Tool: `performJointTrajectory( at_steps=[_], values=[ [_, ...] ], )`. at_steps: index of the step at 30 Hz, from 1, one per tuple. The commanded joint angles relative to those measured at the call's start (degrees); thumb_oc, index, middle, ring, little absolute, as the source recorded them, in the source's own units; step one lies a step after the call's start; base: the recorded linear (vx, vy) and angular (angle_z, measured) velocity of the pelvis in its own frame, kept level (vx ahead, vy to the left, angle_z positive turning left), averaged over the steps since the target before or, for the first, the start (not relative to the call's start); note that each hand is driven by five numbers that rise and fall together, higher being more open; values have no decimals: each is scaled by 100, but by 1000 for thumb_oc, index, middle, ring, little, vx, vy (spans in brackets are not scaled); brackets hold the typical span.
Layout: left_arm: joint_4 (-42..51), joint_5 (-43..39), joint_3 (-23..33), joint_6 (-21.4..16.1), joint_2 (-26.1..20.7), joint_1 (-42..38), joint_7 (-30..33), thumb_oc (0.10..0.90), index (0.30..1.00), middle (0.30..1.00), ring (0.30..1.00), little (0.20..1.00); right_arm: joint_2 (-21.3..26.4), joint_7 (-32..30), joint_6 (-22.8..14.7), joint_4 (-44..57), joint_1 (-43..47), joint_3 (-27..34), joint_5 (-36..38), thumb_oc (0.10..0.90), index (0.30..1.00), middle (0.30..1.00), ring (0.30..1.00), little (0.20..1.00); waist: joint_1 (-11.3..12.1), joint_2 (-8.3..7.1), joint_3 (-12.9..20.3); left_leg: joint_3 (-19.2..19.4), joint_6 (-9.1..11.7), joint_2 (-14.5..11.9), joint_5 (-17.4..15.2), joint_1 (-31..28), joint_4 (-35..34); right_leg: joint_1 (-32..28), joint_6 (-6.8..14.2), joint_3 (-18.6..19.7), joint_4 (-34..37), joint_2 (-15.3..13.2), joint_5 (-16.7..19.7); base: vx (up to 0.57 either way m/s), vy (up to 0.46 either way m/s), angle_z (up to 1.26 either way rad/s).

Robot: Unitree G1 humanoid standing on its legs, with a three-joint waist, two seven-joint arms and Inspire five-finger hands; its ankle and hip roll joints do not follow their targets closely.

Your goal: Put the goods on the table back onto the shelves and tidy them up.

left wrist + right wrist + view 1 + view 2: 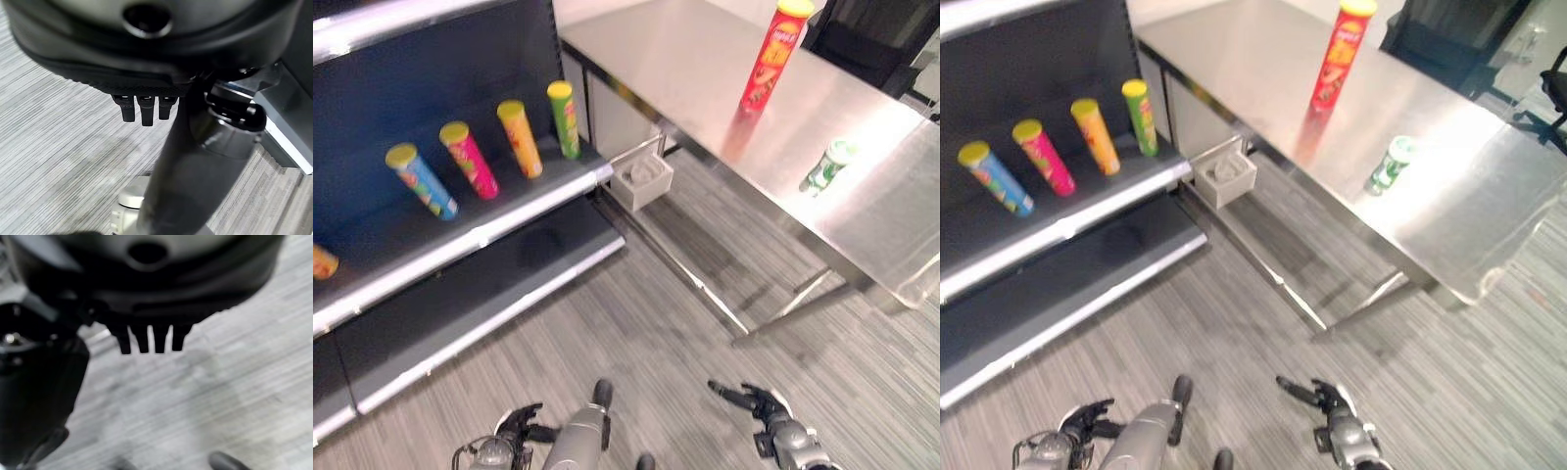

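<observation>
Between pickups, by the look of it: both hands low and empty, nothing carried.

At nine to eleven o'clock in the left eye view, shelf (509, 211) holding four tubes in a row, all upright: blue tube (421, 180), pink tube (468, 160), orange tube (520, 138), green tube (564, 118). Another orange item (321, 260) just at the nine o'clock edge, partly cut off. Lower shelf (489, 294) bare.

At six o'clock, left hand (517, 426) hanging over the striped floor (636, 323), fingers spread wide, holding nothing. At five o'clock, right hand (752, 399), fingers spread wide, likewise empty.

At one to three o'clock, steel table (685, 69) with the goods left to move: tall red tube (769, 59) standing upright at one o'clock, small green can (826, 164) standing upright at two o'clock, well apart from the tube.

Next move, probably: turn toward the table, raise a hand, close around the red tube or the can, then carry it to the shelf row.

Wrist views giving fingertips against floor and no goods; left wrist view adding a corner of the shelf base (288, 132). Right eye view adding a dark chair (1449, 44) behind the table.
</observation>
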State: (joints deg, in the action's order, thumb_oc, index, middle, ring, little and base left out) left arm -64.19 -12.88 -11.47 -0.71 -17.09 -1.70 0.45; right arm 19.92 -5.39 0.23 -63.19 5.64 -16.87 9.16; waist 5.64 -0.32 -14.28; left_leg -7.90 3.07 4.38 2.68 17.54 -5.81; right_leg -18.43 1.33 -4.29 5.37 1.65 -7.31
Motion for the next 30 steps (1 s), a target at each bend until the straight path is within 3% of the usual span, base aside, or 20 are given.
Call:
performJointTrajectory(
  at_steps=[1, 5, 13, 18, 27, 28, 29, 30],
  values=[
    [-141, 84, 74, -124, 52, -70, 145, 800, 900, 900, 900, 900, 216, -8, -84, 31, -522, 227, -243, 800, 900, 900, 900, 900, 86, -1, 167, -147, 75, -302, 539, -845, 374, 977, 321, -270, -248, -212, 282, 312, 78, -100],
    [-65, 22, 143, -137, -9, 15, 137, 800, 900, 900, 900, 900, 166, 40, -43, -2, -532, 201, -317, 800, 900, 900, 900, 900, 105, -12, 277, -94, 20, -283, 531, -1202, 161, 1042, 337, -181, -360, -317, 266, 116, 46, -78],
    [-387, 131, 213, -141, 11, 5, 184, 800, 900, 900, 900, 900, 51, 28, -11, -288, -416, 162, -349, 800, 900, 900, 900, 900, 128, -15, 335, 113, 28, -300, 485, -1305, 81, 1061, 447, -282, -199, -386, 362, 11, 11, -1],
    [-625, 477, 136, -140, 66, 63, 139, 800, 900, 900, 900, 900, -38, 75, 22, -592, -483, 130, -527, 800, 900, 900, 900, 900, 109, -107, 384, 330, 15, -359, 306, -1527, 81, 909, 546, -417, -37, -422, 399, 44, 3, -8],
    [-641, 536, 93, -130, 66, 47, 130, 800, 900, 900, 900, 900, -56, 88, 30, -624, -510, 147, -529, 800, 900, 900, 900, 900, 76, -128, 408, 358, -13, -346, 250, -1585, 81, 875, 572, -411, -37, -446, 385, 26, 8, -5],
    [-600, 576, 57, -118, 52, 17, 134, 800, 900, 900, 900, 900, -48, 93, 48, -624, -496, 189, -547, 800, 900, 900, 900, 900, 66, -149, 466, 379, -79, -312, 146, -1614, 81, 864, 659, -392, -37, -537, 393, 114, 87, -4],
    [-558, 582, 35, -109, 32, -11, 123, 800, 900, 900, 900, 900, -43, 106, 62, -602, -456, 208, -550, 800, 900, 900, 900, 900, 71, -145, 502, 418, -143, -319, 93, -1630, 81, 928, 698, -353, -239, -628, 377, 187, 222, -11],
    [-494, 606, -11, -106, -3, -36, 111, 800, 900, 900, 900, 900, -23, 114, 74, -553, -377, 235, -529, 800, 900, 900, 900, 900, 65, -102, 510, 498, -257, -315, 13, -1706, 81, 1215, 740, -222, -872, -759, 275, 204, 332, -27]
  ],
)
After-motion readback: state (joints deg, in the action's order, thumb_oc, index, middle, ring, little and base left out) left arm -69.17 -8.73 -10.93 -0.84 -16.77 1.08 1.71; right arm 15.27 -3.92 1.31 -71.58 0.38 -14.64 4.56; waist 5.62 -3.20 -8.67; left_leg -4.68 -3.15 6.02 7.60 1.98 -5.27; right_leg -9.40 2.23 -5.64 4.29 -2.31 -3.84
